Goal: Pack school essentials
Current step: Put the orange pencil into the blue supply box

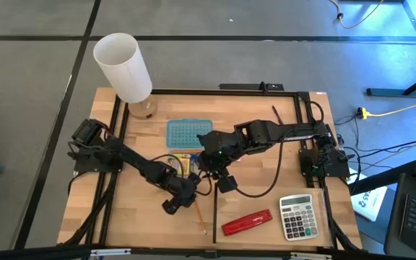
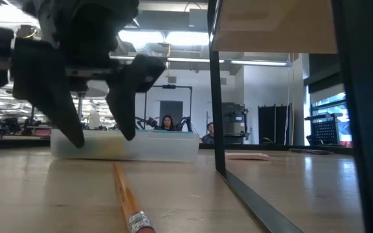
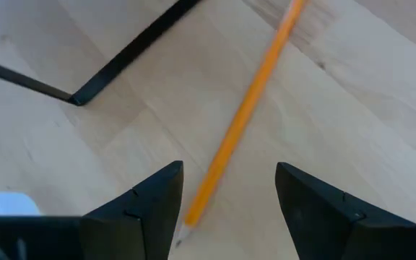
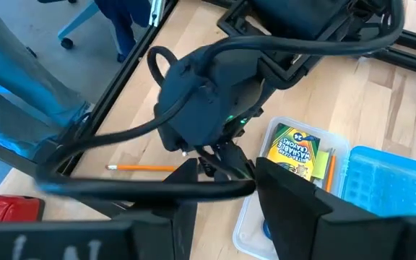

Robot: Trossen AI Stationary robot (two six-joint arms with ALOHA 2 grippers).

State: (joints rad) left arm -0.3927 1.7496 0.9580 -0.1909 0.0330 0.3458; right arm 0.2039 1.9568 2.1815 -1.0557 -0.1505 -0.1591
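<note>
Lying nearest: a thin orange pencil (image 2: pixel 127 202) with a metal ferrule, flat on the pale wooden table (image 1: pixel 266 202), pointing away across the planks.
Left gripper: the left gripper (image 3: pixel 227 209) hangs just above the pencil's sharpened end, its two dark fingers spread with the pencil between them and not touching either.
Right gripper: the right gripper (image 1: pixel 224 180) hovers close beside the left arm's wrist, over the table's middle; jaws parted, nothing between them.
Container: a clear plastic box (image 4: pixel 255 224) sits just beyond the grippers, holding a yellow-green crayon box (image 4: pixel 293 152) and orange pencils.
Lid: a blue dimpled plastic lid (image 1: pixel 188 132) lies beside the box.
Table front edge: a red stapler (image 1: pixel 247 222) and a grey calculator (image 1: pixel 298 217) lie to the right arm's side, well apart from the pencil.
Surface: light wood planks crossed by a black metal frame (image 3: pixel 128 54).
Far corner: a white cylindrical lamp shade (image 1: pixel 123 66) stands at the table's back left.
Room: grey floor, cables, and an open workshop with ceiling lights; two people (image 2: pixel 168 122) sit far behind.
</note>
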